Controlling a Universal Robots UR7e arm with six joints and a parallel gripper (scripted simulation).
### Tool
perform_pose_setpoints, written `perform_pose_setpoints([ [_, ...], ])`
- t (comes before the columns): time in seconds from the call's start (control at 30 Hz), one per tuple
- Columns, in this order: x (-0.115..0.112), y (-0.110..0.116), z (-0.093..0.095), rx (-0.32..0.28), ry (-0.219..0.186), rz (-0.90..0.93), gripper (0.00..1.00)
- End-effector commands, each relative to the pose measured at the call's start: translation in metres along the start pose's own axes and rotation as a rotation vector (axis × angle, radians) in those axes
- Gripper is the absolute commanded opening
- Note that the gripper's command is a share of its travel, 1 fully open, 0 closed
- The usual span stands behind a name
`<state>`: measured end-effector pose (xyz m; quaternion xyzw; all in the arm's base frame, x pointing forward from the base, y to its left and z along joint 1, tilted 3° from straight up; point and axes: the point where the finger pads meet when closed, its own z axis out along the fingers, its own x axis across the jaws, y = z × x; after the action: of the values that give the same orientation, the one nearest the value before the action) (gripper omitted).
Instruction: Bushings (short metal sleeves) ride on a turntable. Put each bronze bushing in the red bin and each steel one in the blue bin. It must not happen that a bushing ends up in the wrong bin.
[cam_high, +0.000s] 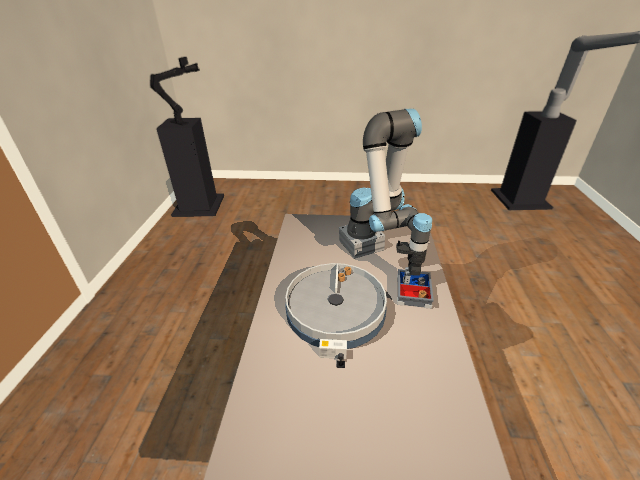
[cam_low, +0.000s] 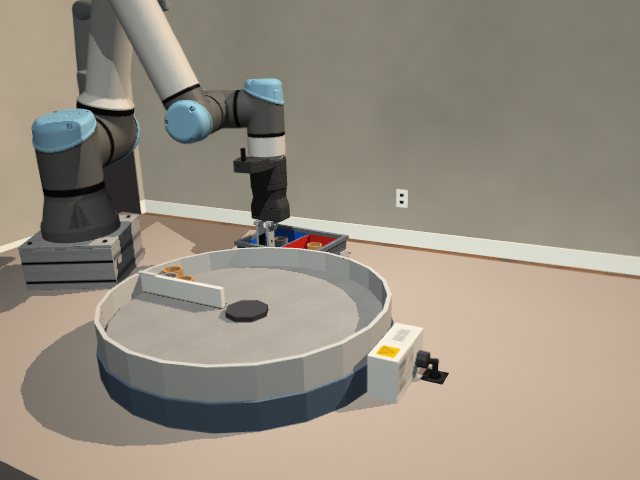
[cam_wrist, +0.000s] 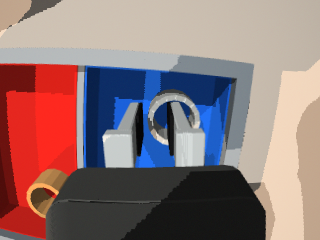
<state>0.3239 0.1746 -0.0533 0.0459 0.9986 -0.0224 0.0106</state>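
Two bins: the red bin (cam_high: 408, 291) (cam_low: 326, 240) (cam_wrist: 45, 120) and the blue bin (cam_high: 421, 274) (cam_low: 295, 235) (cam_wrist: 100, 110) share a divided tray near the right edge of the tabletop (cam_high: 356, 413) (cam_low: 491, 423) in the top view, blue half nearer the far right corner.
Gripper: the gripper (cam_high: 407, 279) (cam_low: 264, 242) (cam_wrist: 155, 119) points down over the blue half, fingers part-way spread, pinching nothing.
Blue contents: a steel bushing (cam_high: 422, 281) (cam_low: 280, 240) (cam_wrist: 195, 117), partly behind one finger in the wrist view.
Red contents: a bronze bushing (cam_high: 422, 293) (cam_low: 314, 245) (cam_wrist: 36, 204).
Turntable: the turntable (cam_high: 310, 310) (cam_low: 155, 338) sits between the left and right edges; by its white divider (cam_high: 334, 279) (cam_low: 180, 291), on the far-edge side, are a few bronze bushings.
Arm mount: the block (cam_high: 373, 248) (cam_low: 67, 263) stands near the far edge.
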Motion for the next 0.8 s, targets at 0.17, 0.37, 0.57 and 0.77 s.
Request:
perform_pose_setpoints([
  [0.17, -0.0004, 0.0001, -0.0034, 0.000, -0.001, 0.000, 0.42],
  [0.37, -0.0004, 0.0001, -0.0034, 0.000, -0.001, 0.000, 0.42],
  [0.57, -0.0004, 0.0001, -0.0063, 0.000, -0.001, 0.000, 0.42],
  [0.77, -0.0004, 0.0001, -0.0082, 0.000, -0.001, 0.000, 0.42],
])
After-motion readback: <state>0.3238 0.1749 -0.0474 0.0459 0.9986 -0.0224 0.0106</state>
